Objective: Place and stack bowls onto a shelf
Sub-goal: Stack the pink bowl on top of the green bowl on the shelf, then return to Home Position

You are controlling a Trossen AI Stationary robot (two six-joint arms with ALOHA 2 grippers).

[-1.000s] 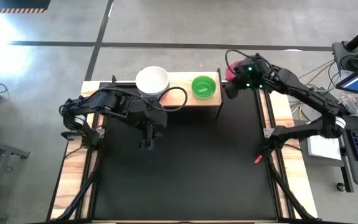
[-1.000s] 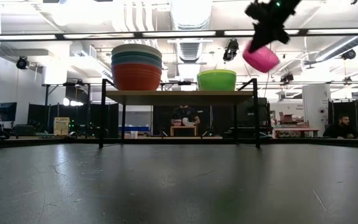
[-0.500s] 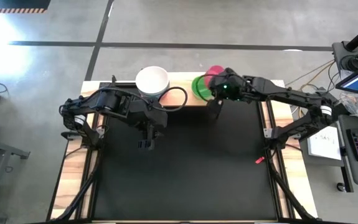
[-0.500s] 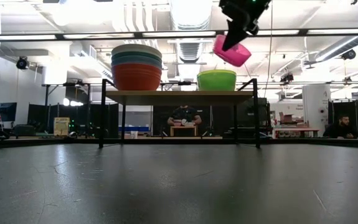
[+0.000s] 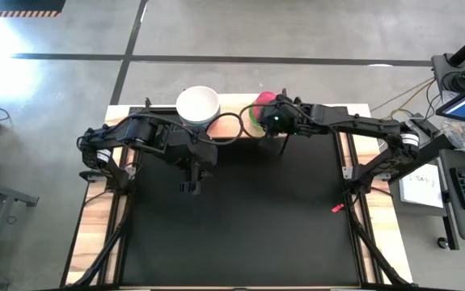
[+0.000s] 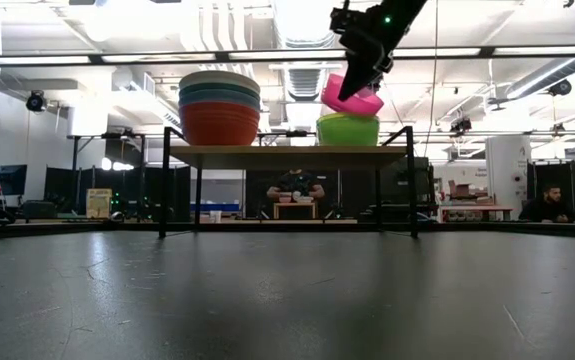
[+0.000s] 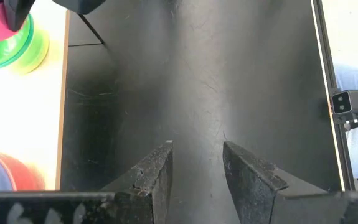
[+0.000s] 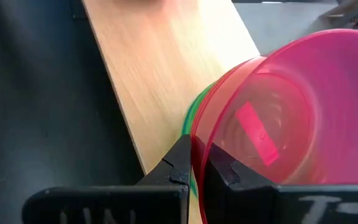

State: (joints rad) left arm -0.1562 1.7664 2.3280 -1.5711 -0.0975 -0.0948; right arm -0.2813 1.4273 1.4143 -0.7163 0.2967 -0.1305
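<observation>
The shelf [image 6: 287, 153] is a light-wood board on black legs at the table's far edge. On its left end stands a stack of large bowls [image 6: 219, 110], cream white on top [image 5: 197, 104]. Toward its right end sits a green bowl [image 6: 348, 130]. My right gripper [image 8: 197, 163] is shut on a pink bowl [image 6: 352, 97] just above the green one; whether the two bowls touch I cannot tell. My left gripper [image 7: 196, 168] hangs open over the black tabletop, in front of the stack, with nothing between its fingers. My right gripper pinches the pink bowl's rim [image 8: 198, 148], one finger inside the bowl and one outside. The fingers slant down from the table's right and near side. The bowl is tilted, its held side higher, over the green bowl [image 8: 190, 118].
The shelf's middle [image 5: 232, 128] is bare wood between the stack and the green bowl. A cable [image 5: 230, 129] loops by the left arm over the shelf. A small red thing [image 5: 335, 208] lies at the tabletop's right edge.
My right gripper has carried the pink bowl from beyond the shelf's right end toward the table's left and a little down, to just over the green bowl. The wrist has rolled, and the bowl's tilt has changed with it. The gripper has stayed shut.
</observation>
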